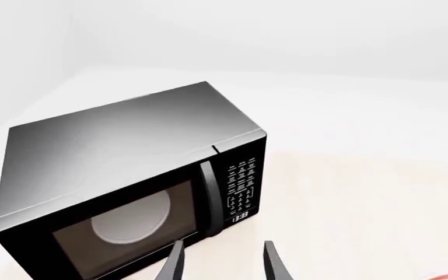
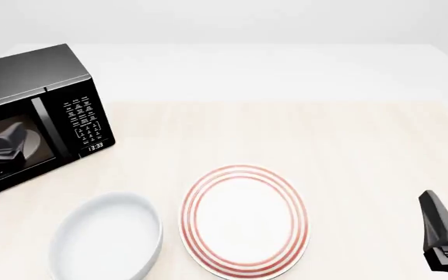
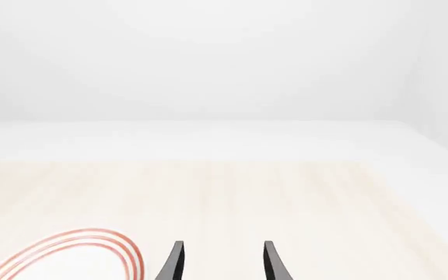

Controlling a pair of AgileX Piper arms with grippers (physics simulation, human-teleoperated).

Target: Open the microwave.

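Both our grippers, left (image 1: 220, 262) and right (image 3: 220, 262), were parted and empty. We were approaching the shut microwave (image 2: 30, 116) at the table's far left; next, we judged, came hooking its handle (image 1: 207, 195).

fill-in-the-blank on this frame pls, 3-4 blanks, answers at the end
1. The microwave door is ____.
2. The clock under the keypad reads ____.
3. The plate has ____ rings at its rim.
4. The white bowl sits to the ____ of the plate in the front view.

Missing words: closed; 13:33; red; left
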